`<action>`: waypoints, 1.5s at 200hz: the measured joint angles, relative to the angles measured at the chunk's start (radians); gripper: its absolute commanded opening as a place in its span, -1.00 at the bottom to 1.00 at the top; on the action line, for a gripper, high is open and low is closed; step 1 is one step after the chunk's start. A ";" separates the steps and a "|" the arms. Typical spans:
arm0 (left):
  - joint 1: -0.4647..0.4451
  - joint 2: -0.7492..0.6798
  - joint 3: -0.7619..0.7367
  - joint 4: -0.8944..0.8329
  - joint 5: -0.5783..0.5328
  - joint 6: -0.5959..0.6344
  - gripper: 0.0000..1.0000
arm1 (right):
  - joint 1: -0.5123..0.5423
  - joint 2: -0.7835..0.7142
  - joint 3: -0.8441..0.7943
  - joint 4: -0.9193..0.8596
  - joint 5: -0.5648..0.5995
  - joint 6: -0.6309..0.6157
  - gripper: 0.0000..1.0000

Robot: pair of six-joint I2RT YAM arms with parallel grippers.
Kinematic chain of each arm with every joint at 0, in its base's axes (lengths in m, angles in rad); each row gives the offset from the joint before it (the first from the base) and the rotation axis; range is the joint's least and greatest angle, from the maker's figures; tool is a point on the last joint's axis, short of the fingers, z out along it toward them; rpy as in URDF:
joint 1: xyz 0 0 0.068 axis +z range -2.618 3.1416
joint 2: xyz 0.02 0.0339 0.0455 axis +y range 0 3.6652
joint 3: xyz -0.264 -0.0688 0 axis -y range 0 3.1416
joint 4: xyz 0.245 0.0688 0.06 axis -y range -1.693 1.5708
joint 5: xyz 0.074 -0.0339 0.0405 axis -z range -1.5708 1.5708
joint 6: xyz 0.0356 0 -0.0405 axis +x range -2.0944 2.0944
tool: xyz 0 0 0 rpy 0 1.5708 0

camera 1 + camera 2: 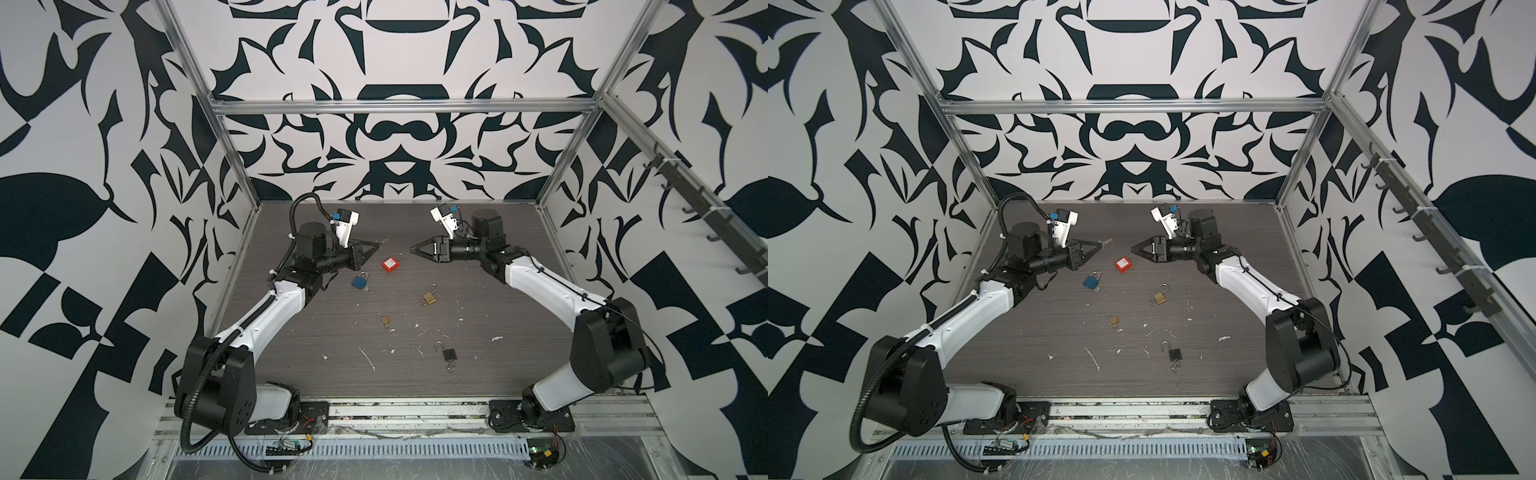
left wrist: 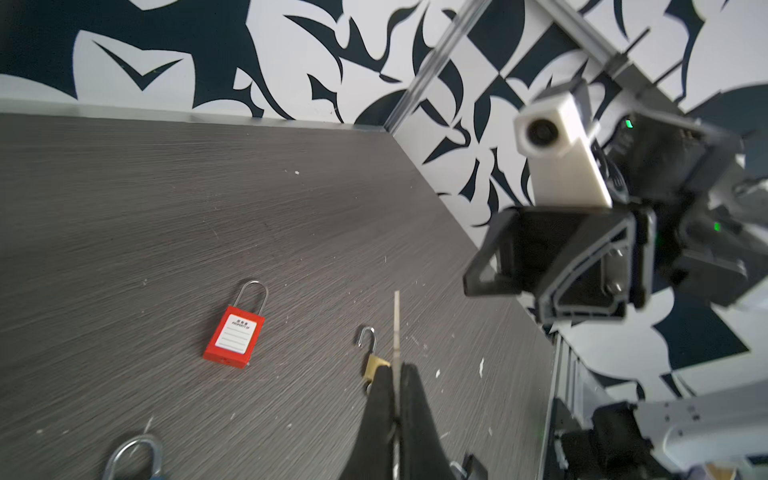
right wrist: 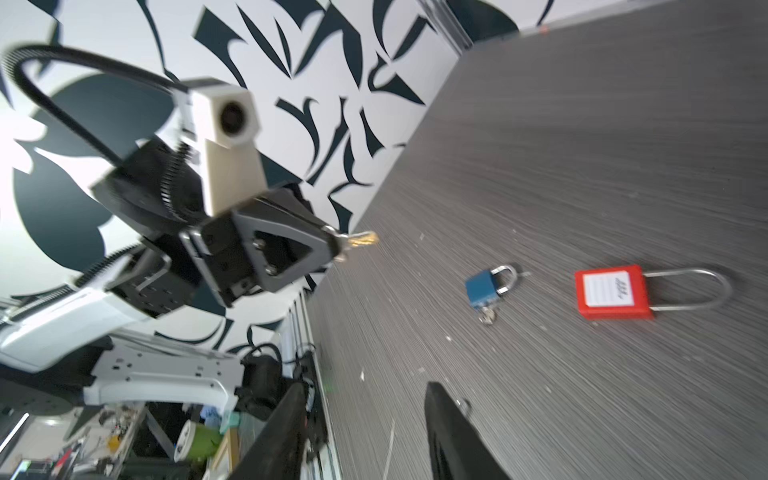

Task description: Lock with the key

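My left gripper (image 1: 377, 246) hovers above the table at the back left, shut on a thin brass key (image 1: 383, 241) that sticks out past its tips. The wrist view shows the key (image 2: 397, 320) edge-on, pinched between the black fingers (image 2: 382, 399). A red padlock (image 1: 390, 264) with a white label lies flat on the table between the two grippers; both legs of its long shackle meet the body (image 3: 611, 292). My right gripper (image 1: 412, 249) faces the left one from the right, raised off the table, open and holding nothing (image 3: 365, 386).
Other padlocks lie on the dark wood-grain table: a blue one (image 1: 360, 281) near the left arm, a brass one with open shackle (image 1: 429, 296), a small brass one (image 1: 385, 320) and a black one (image 1: 449, 354) toward the front. Patterned walls and metal frame posts enclose the table.
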 measured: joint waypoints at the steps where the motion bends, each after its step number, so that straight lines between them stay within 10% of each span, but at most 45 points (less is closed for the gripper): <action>1: -0.001 0.002 -0.002 0.006 0.000 -0.006 -1.00 | 0.002 -0.003 -0.008 0.013 0.002 0.012 -0.02; 99: -0.099 0.145 -0.158 0.558 -0.181 -0.535 -1.00 | 0.073 0.064 -0.194 0.603 0.303 0.460 -0.05; 300: -0.116 0.164 -0.161 0.645 -0.200 -0.595 -1.00 | 0.122 0.251 -0.102 0.808 0.374 0.588 -0.28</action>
